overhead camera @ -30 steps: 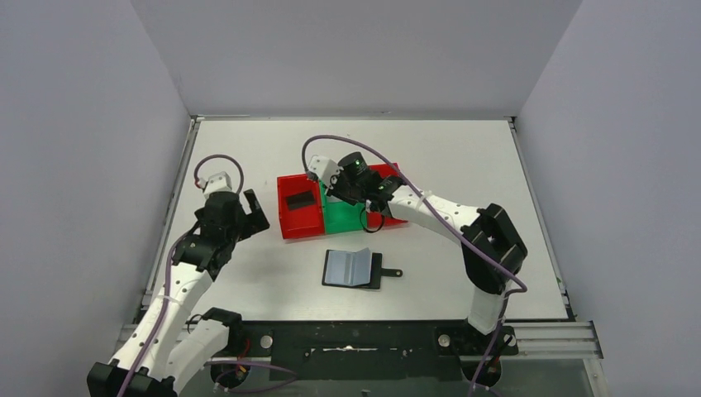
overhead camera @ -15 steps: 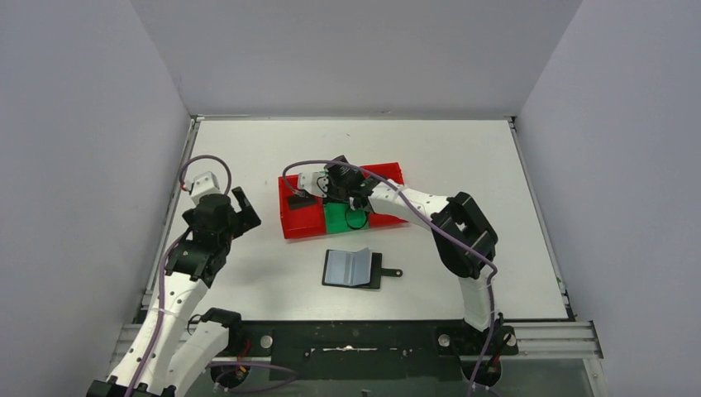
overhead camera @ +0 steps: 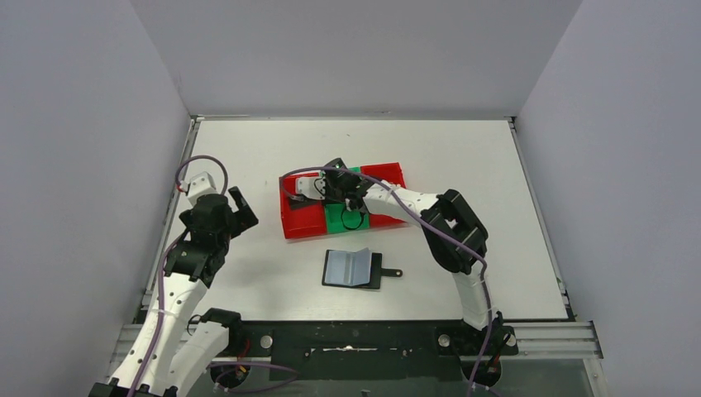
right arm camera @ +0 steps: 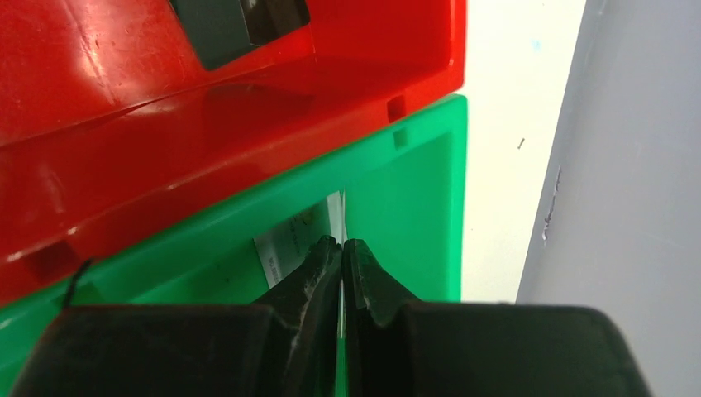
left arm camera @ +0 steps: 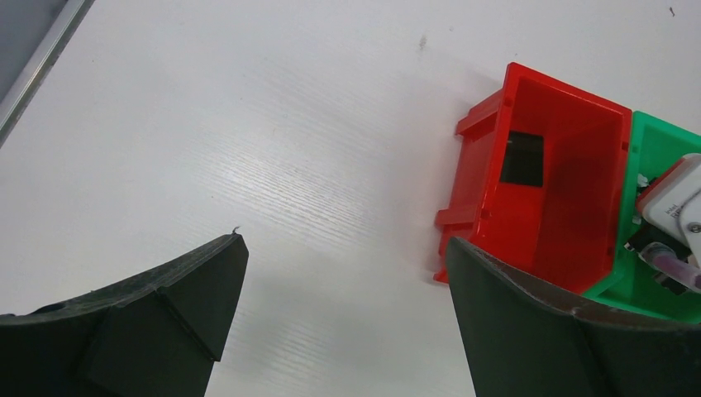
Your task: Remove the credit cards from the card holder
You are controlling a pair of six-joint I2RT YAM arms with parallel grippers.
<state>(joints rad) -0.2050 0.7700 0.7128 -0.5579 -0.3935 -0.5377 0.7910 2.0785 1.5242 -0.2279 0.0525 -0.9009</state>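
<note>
Nearest my bases the card holder [overhead camera: 353, 269] lies open on the white table [overhead camera: 256, 277], blue-grey pockets up. My left gripper [left arm camera: 343, 273] hangs with fingers spread wide over bare tabletop just left of the red bin [left arm camera: 484, 141], where a black card [left arm camera: 522, 159] lies flat. Farther on, my right gripper [right arm camera: 341, 248] is pinched tight on the edge of a pale card [right arm camera: 289, 241] inside the green bin [right arm camera: 413, 182] — plain grey walls [overhead camera: 355, 50] close in beyond.

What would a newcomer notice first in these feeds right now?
The right gripper sits down in the green bin mid-table, fingers pinched shut on a pale card. A black card lies in the red bin left of it, and the card holder lies open on the table nearer the arms. The left gripper hangs open left of the red bin.
</note>
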